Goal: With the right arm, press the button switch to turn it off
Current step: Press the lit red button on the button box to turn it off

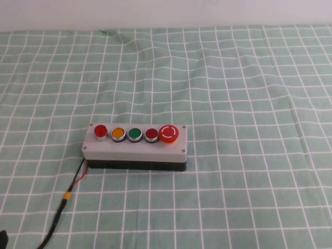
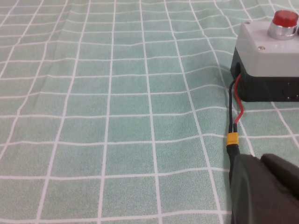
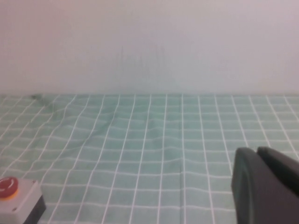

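So, a grey-topped, black-based rectangular button box [image 1: 135,151] is parked on the desk, which is covered by a green cloth with white grid lines [image 1: 249,104]. The box is set a bit left of the middle and closer to the near edge than the far one, with its long side turned to the robot. Five buttons are lined up on the lid, counted from the robot's left: a raised red button in a metal collar [image 1: 100,131], a flat amber button [image 1: 118,134], a flat green button [image 1: 135,134], a flat red button [image 1: 151,134], and a big red mushroom button with white arrows [image 1: 169,133] at the right end. A black cable with a red wire [image 1: 65,205] is led out of the box's left end toward the desk's near-left corner, with a small yellow connector [image 1: 67,196] partway along. The left gripper [image 2: 260,163] is caught by its own wrist camera and, just the tip, in the high view, back at the near-left corner well short of that connector, off the box's left end and not touching the box; open or closed can't be told. The right gripper [image 3: 257,154] is seen above the cloth, well apart from the box and pointed at the plain white wall [image 3: 149,46] past the far edge; its state can't be told either.
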